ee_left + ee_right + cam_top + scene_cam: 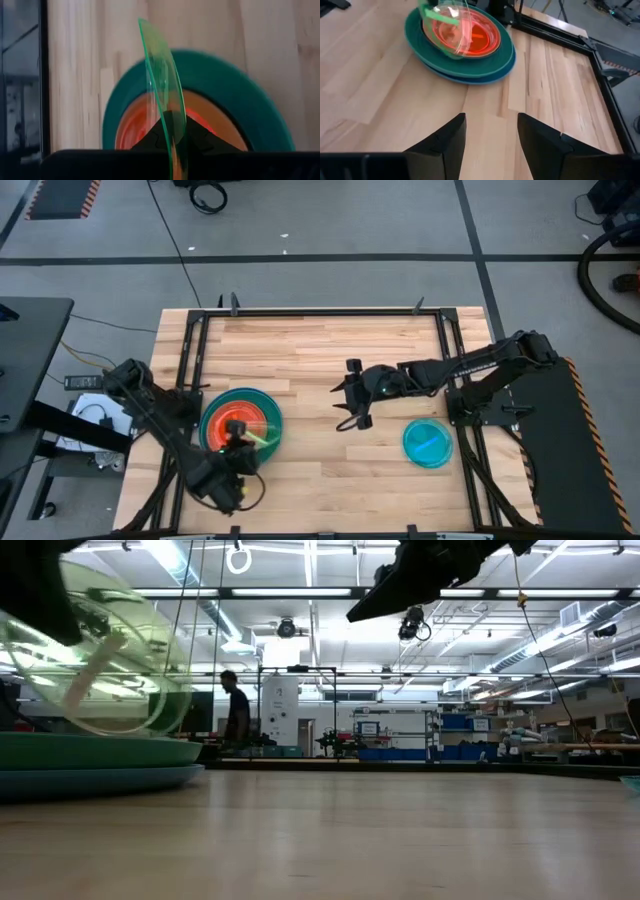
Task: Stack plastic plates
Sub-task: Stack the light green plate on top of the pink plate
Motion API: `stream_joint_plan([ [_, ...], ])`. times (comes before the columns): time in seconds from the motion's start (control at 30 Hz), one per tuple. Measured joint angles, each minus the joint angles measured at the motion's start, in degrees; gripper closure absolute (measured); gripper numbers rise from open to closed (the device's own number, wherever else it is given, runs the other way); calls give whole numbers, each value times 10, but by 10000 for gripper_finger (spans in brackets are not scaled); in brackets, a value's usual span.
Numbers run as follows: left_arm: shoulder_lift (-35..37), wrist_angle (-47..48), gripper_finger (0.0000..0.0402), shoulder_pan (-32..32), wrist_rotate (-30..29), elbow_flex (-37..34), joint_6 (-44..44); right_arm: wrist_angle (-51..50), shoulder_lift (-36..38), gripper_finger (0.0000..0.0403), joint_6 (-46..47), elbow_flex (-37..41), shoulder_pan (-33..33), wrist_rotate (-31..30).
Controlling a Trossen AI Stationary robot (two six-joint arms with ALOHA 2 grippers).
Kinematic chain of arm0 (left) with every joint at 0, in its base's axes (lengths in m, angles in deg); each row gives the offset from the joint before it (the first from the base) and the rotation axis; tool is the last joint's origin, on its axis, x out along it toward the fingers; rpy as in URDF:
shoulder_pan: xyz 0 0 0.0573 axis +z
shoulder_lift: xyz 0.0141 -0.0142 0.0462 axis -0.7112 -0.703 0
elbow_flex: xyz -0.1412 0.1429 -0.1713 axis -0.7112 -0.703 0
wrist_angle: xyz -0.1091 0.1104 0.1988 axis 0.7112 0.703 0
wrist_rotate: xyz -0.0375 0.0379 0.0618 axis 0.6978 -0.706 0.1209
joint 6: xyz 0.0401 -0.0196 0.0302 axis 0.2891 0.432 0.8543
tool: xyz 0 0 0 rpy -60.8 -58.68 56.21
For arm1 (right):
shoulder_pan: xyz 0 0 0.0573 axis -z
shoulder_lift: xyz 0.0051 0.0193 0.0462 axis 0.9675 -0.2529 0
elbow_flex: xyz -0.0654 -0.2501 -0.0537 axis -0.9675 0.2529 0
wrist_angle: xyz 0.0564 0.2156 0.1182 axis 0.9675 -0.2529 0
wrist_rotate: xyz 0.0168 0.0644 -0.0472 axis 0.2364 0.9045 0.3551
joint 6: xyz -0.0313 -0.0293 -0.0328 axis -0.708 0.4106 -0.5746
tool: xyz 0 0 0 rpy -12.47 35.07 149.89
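A stack of plates (215,408) lies left of the table's middle: a blue plate (470,80) at the bottom, a teal one (506,50) on it, and an orange one (472,37) on top. My left gripper (238,450) is at the stack's near side, shut on a translucent green plate (162,75), which shows over the stack in the low view (100,650). A cyan plate (428,443) lies flat on the table's right part. My right gripper (352,402) hangs open above the table's middle, touching nothing, its fingers apart in its wrist view (491,125). My left gripper (172,125) pinches the green plate's rim (174,135) between its two fingers, coming from the table's near side. The plate stands steeply tilted, almost on edge, over the orange plate (140,125). Whether its lower edge touches the stack I cannot tell.
A dark metal frame (320,313) runs along the table's far edge and down both sides. Bare wood lies between the stack and the cyan plate. A person (236,705) stands in the room far behind the table.
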Motion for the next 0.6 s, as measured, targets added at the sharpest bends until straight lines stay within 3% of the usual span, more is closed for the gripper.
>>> stream_joint_plan([
  [0.3, 0, 122, 381, -58, 54, 0, -167, -5, 0, 215, 19, 0, 16, 12],
  [0.47, 0, 142, 381, -65, 110, 0, -177, -5, 0, 215, 42, 0, 16, 11],
  [0.6, 0, 138, 381, -59, 115, 0, -177, -18, 0, 215, 74, 0, 15, 10],
])
